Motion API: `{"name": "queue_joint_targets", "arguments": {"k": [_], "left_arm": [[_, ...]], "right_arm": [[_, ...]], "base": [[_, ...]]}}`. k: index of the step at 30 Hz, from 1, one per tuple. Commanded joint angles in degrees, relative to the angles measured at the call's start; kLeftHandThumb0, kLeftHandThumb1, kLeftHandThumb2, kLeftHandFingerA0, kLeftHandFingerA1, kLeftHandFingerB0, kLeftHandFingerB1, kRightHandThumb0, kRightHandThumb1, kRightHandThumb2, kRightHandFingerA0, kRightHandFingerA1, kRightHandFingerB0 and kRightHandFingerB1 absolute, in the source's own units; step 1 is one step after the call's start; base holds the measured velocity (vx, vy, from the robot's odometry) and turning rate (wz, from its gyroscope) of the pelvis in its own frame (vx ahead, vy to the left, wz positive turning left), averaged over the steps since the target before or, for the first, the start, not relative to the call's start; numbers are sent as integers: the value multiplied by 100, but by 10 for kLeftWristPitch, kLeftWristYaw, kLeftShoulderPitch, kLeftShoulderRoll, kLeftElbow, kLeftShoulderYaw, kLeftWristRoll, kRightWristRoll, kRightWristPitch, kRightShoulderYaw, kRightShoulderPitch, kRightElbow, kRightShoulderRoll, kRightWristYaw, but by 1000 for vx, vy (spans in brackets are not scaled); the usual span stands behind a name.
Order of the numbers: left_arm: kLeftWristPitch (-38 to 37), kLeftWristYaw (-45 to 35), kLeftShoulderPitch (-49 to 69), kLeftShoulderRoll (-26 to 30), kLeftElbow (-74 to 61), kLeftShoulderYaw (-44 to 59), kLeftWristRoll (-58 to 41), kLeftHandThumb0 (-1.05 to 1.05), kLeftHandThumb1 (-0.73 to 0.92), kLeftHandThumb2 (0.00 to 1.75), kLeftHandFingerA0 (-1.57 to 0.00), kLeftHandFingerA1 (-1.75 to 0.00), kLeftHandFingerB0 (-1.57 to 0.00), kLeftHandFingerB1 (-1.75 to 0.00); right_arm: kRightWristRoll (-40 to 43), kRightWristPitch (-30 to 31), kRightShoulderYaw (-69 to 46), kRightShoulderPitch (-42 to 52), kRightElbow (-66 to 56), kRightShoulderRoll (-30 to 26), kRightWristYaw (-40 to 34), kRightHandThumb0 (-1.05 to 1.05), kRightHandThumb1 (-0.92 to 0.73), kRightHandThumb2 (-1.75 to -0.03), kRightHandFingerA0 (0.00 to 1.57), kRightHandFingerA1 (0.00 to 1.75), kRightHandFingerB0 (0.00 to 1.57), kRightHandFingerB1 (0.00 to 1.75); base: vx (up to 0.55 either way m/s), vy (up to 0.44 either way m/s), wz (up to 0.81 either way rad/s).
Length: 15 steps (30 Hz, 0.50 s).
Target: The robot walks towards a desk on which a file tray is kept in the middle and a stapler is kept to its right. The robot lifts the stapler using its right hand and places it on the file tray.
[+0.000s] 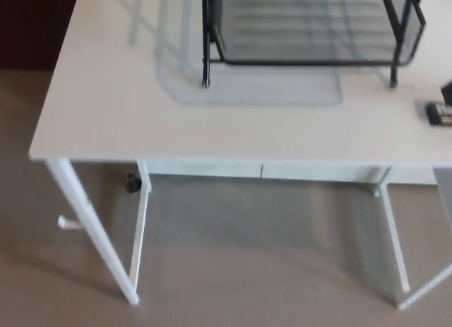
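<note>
Fingers of the left hand and the right hand are lying outside the picture, so how far they are opening, or whether they are holding anything, cannot be told.

No writing is reading clearly anywhere; the stapler (441,111) is showing only as a dark, blurred block with a paler strip along it, cut off by the right edge, and any label on it is too soft to make out. It is resting on the desk (106,122), to the right of the file tray (304,62) and apart from it.

The file tray is standing towards the back middle of the desk, a black frame of thin metal bars with see-through mesh or wire shelves, raised on slim upright feet and casting a pale grey shadow on the top. The desk top is looking smooth, matt and white, with a rounded near-left corner, and it is sitting on thin white square-section legs (138,242). Beneath it a beige, dull floor (233,270) is spreading out, looking like short carpet.
</note>
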Motion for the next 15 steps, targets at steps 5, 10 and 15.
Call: {"name": "queue_joint_targets", "arguments": {"k": [5,10,15], "left_arm": [[-3,0,-2,3,10,-1,4,-88,75,90,-53,-90,-23,-72],[-4,1,1,0,12,7,-6,-84,58,118,-56,-85,-17,-66],[-3,-1,-3,0,14,7,-3,-85,58,118,-56,-85,-20,-68]], "right_arm": [[-5,-5,-7,0,11,-1,-45,-97,-57,-90,62,55,31,43],[12,-1,-28,9,-4,-1,-24,-80,-60,-59,50,42,39,36],[6,6,-7,-4,0,-5,-7,-77,-48,-93,43,61,16,42]], "base": [[412,-146,37],[287,-55,12],[229,93,-20]]}}
